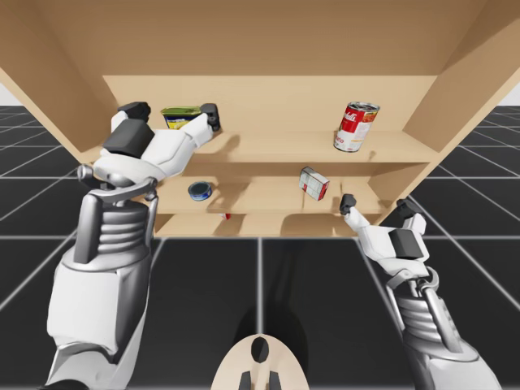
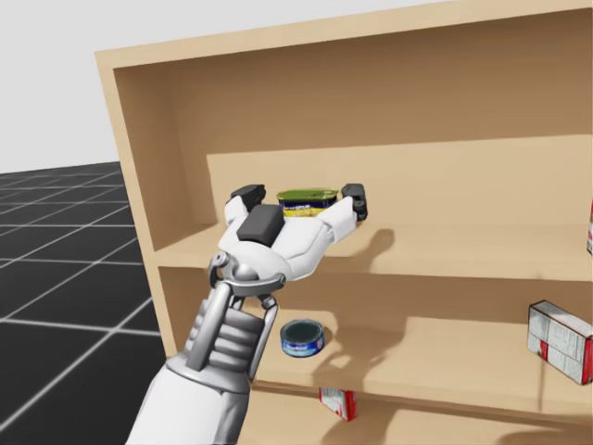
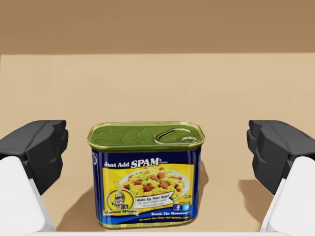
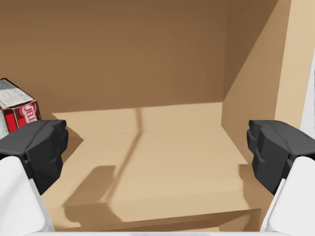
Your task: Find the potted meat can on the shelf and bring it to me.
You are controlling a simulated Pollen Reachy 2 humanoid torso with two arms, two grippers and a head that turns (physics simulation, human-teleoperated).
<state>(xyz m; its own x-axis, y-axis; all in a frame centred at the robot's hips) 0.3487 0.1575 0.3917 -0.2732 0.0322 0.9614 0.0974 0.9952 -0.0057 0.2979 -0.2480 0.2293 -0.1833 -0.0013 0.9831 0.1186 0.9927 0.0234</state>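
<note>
item: blue rectangular can (image 3: 146,177) with a green-gold lid and pull tab. upright on the top board of the shelf (image 1: 268,147), toward the shelf's left end, set back from the front edge.

item: left gripper (image 2: 300,197). reaches into the shelf at the top board; fingers spread wide, one on each side of the blue rectangular can, clear gaps on both sides, touching nothing.

item: right gripper (image 1: 378,210). sits in front of the shelf's right end, level with the middle board; fingers apart, nothing between them, bare board ahead.

item: red-and-white round can (image 1: 355,127). on the top board, toward the shelf's right end, well apart from the blue rectangular can.

item: red-and-white box (image 1: 314,183). on the middle board, right of the shelf's centre; in the right wrist view it lies ahead of the gripper, off to one side.

item: flat blue round can (image 1: 200,191). on the middle board, toward the shelf's left end.

item: small red-and-white object (image 2: 337,402). on the shelf's lowest board, partly hidden; kind cannot be told.
</note>
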